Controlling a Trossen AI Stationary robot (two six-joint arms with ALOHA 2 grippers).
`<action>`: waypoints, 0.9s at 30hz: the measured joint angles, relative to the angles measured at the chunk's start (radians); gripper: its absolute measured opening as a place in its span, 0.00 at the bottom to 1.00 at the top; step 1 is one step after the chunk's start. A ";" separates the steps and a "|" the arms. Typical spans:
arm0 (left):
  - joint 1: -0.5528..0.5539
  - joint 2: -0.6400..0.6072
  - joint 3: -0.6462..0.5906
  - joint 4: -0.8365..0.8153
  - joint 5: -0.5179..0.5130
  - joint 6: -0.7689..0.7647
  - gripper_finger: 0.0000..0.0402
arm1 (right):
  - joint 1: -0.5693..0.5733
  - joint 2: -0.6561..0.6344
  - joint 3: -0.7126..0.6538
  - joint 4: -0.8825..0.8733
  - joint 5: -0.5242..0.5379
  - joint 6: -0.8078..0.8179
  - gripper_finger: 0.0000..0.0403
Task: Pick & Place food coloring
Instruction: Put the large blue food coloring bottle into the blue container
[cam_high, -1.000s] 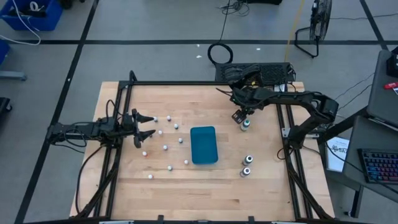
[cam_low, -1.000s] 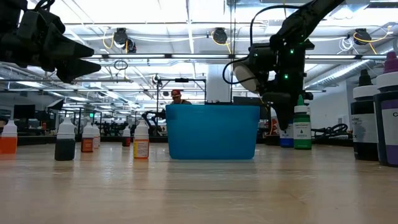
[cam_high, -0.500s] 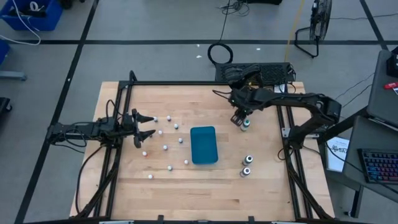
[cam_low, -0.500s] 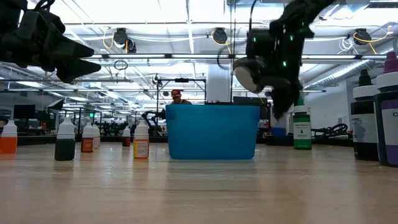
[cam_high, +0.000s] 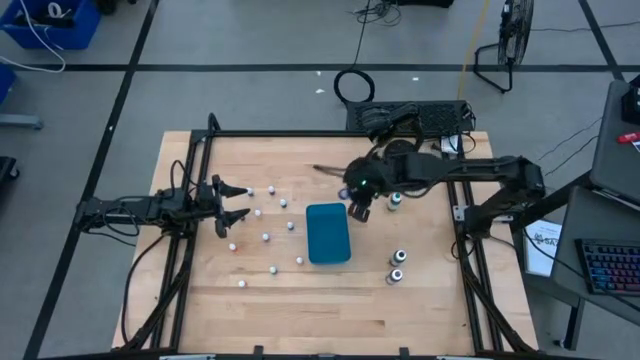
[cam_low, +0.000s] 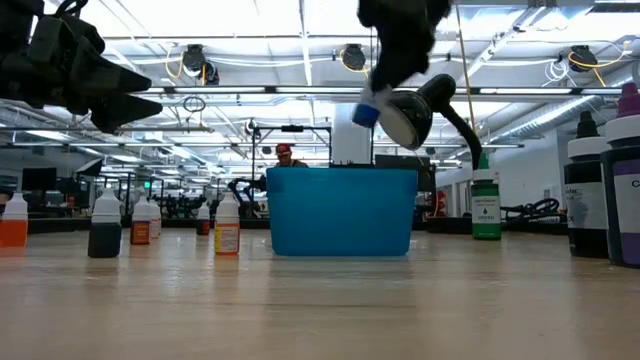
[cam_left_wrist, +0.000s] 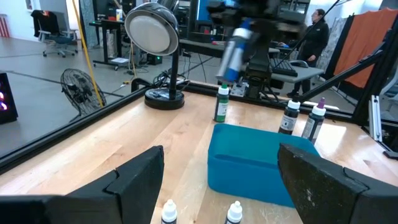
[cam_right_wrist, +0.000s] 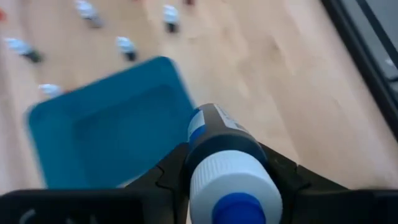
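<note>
The food coloring bottles stand at the table's right. A green one (cam_high: 396, 199) (cam_left_wrist: 221, 104) (cam_low: 485, 203) and two dark ones (cam_high: 399, 258) (cam_high: 396, 274) (cam_left_wrist: 290, 116) rest on their bases. The fourth, a blue bottle (cam_right_wrist: 219, 140) (cam_low: 366, 112) (cam_left_wrist: 233, 53), is up in my right gripper (cam_high: 358, 206), which is shut on it by the far right corner of the teal box (cam_high: 328, 233) (cam_right_wrist: 112, 134). My left gripper (cam_high: 238, 204) (cam_left_wrist: 217, 177) waits open at the table's left, above the wood. My right gripper pinches the blue bottle's body just below its white cap (cam_right_wrist: 227, 163) between the two fingers (cam_right_wrist: 171, 171). The bottle lies along the fingers, its cap toward the wrist camera. It is lifted clear and tilted, above the teal box's rim in the low view.
Several small white-capped bottles (cam_high: 265, 237) (cam_low: 104, 225) stand scattered on the wood between my left gripper and the teal box. Large dark bottles (cam_low: 600, 190) are at the low view's right edge. A black metal frame (cam_high: 200, 150) runs along the table's edges.
My right gripper, shut on the blue bottle, has risen from beside the green bottle and swung toward the table's left, to the teal box's far right corner. The bottle has been lifted clear of the table and tipped. The green bottle has stayed in place.
</note>
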 joint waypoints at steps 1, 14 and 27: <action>0.000 0.000 0.000 0.000 0.000 0.000 0.77 | 0.017 0.025 0.036 -0.021 0.000 -0.001 0.31; 0.000 0.000 0.000 0.000 0.000 0.000 0.77 | 0.060 0.362 0.386 -0.379 -0.068 -0.089 0.30; 0.000 0.000 0.000 0.000 0.000 0.000 0.77 | 0.002 0.373 0.185 -0.140 -0.164 -0.145 0.30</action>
